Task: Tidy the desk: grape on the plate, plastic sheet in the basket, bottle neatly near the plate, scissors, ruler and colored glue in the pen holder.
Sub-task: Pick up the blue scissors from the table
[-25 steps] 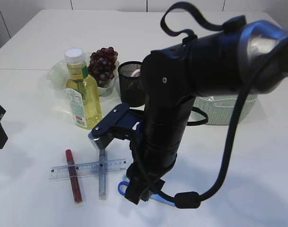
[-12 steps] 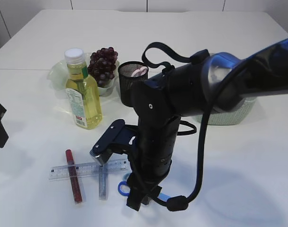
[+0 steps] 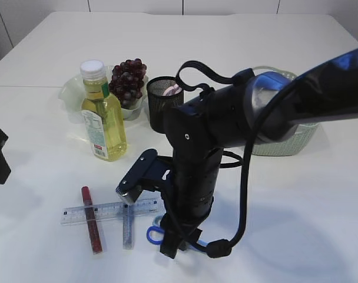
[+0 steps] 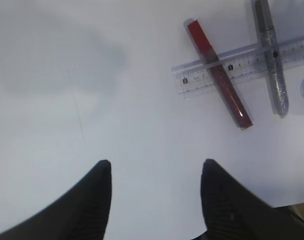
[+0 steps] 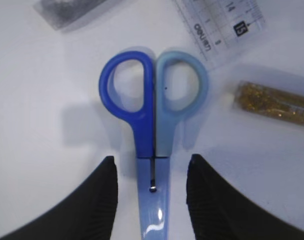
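On the white surface (image 3: 43, 159), left pincer (image 4: 156, 200) hangs open and empty at nine o'clock; at six o'clock right pincer (image 5: 151, 195), half-open, straddles the flat-lying scissors (image 5: 153, 145), probably needing to lower and close next.

White matte tabletop (image 3: 297, 200) lies under the right pincer (image 5: 152, 165) and runs out on all sides of it. Small pale pink object (image 3: 175, 89) sits well beyond that pincer, toward the far side; too small to tell what it is, maybe an eraser or a cap. White panelled wall (image 3: 138, 5) stands past the table's far edge, farthest from the pincer. Thin grey scratch line (image 4: 80, 120) marks the tabletop just ahead of the left pincer (image 4: 156, 162), off to its left finger's side.
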